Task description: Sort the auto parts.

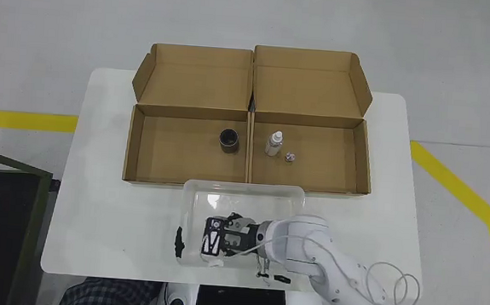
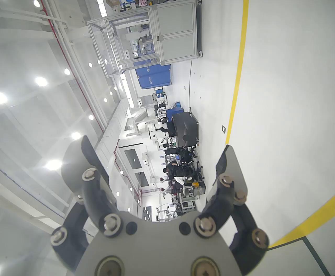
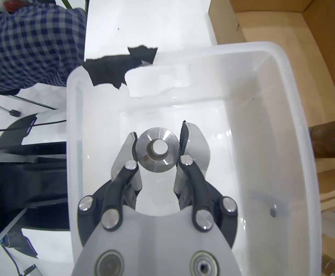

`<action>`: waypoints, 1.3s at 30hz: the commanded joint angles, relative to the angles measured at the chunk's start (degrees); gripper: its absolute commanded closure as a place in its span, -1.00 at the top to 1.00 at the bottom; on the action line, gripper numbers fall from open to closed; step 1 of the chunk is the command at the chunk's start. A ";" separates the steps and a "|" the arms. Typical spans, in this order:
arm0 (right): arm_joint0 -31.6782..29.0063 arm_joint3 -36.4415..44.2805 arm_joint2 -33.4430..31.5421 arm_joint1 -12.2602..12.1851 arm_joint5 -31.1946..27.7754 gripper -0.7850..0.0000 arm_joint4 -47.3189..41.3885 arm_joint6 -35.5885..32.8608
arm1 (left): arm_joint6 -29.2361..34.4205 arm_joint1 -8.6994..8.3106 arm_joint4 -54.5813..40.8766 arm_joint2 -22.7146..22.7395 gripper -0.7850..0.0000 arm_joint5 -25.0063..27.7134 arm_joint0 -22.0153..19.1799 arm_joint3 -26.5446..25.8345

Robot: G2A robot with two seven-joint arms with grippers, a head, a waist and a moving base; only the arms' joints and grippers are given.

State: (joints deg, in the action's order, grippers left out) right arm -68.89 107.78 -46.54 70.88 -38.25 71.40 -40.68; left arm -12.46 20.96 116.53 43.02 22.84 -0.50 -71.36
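My right gripper (image 3: 158,146) is inside the clear plastic bin (image 3: 285,109), its fingers closed against the sides of a round silver metal part with a centre hole (image 3: 157,149). In the top view the same gripper (image 1: 215,237) sits at the bin's (image 1: 242,189) front left. The left cardboard box (image 1: 155,150) holds a dark cylindrical part (image 1: 228,138). The right cardboard box (image 1: 330,158) holds a small white bottle-shaped part (image 1: 274,143) and a tiny part (image 1: 290,156). My left gripper (image 2: 157,156) is open, pointing away from the table toward the room.
Both boxes stand at the back of the white table (image 1: 89,184) with their lids folded back. A small dark speck (image 3: 273,212) lies on the bin floor. Torn black tape (image 3: 117,68) and a white label sit on the bin's wall. A person's checked sleeve (image 3: 39,39) is beside the table.
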 commanded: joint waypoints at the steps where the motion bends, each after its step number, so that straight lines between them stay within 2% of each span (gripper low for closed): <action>1: -0.54 0.45 -1.12 -0.21 0.10 -1.00 -1.16 1.76 | 0.00 0.00 0.00 0.00 1.00 0.00 0.00 0.00; 5: -1.80 1.52 -3.61 -0.64 0.30 -1.00 -3.28 6.83 | 0.00 0.00 0.00 0.00 1.00 0.00 0.00 0.00; 9: -3.06 1.65 -5.84 -0.85 -0.20 -1.00 -7.49 14.92 | 0.00 0.00 0.00 0.00 1.00 0.00 0.00 0.00; 22: -2.53 0.09 -9.09 -0.64 2.92 -1.00 -11.29 28.76 | 0.00 0.00 0.00 0.00 1.00 0.00 0.00 0.00; 29: -2.37 -1.15 -10.78 -0.54 3.75 -1.00 -14.81 33.09 | 0.00 0.00 0.00 0.00 1.00 0.00 0.00 0.00; 39: -2.50 -2.15 -12.13 -0.55 4.11 -1.00 -17.26 34.60 | 0.00 0.00 0.00 0.00 1.00 0.00 0.00 0.00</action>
State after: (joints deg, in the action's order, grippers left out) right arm -71.42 105.67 -58.69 70.30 -34.18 54.23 -6.12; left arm -12.46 20.96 116.53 43.02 22.84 -0.50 -71.36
